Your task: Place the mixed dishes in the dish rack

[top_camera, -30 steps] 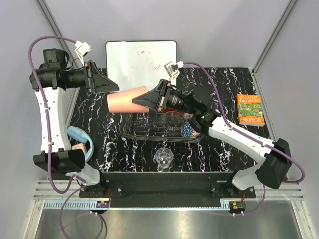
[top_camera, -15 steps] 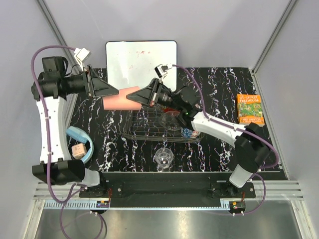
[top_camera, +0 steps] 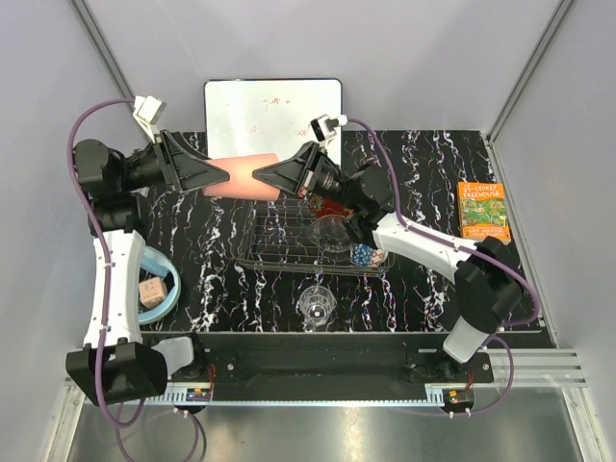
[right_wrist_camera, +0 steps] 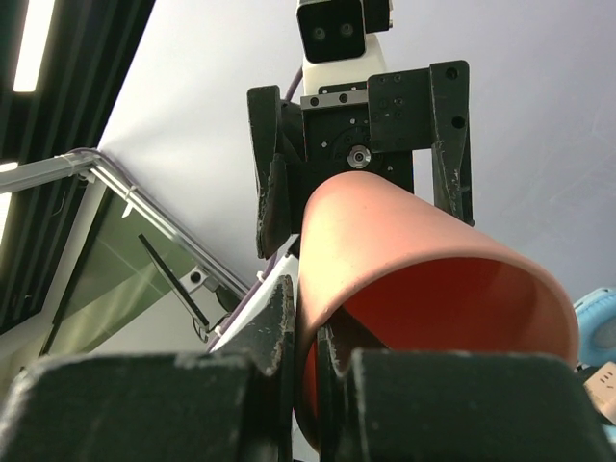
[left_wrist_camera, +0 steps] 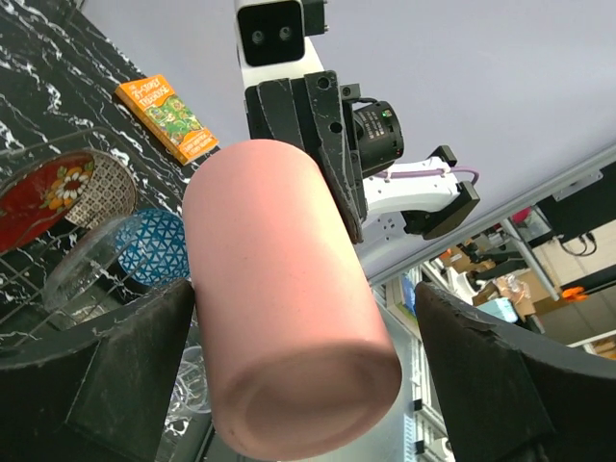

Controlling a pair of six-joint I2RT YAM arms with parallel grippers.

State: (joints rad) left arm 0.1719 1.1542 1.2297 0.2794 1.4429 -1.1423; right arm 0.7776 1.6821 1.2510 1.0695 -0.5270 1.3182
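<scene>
Black marbled table (top_camera: 433,279), dish rack (top_camera: 274,252) at centre. Item: pink plastic cup (top_camera: 241,177), aloft and lying level, at 11 o'clock off the rack; not yet loaded. Held so for a hand-to-hand pass, by appearance: closed base toward left gripper (top_camera: 221,174) at 9 o'clock, open mouth toward right gripper (top_camera: 260,176) at 3 o'clock. Right gripper: jaws pinched on the cup's rim wall, one finger inside, one outside. Left gripper: fingers (left_wrist_camera: 106,385) spread wide, flanking the base; a gap shows on one side, so judged not clamped. Direction of pass: right to left.
</scene>
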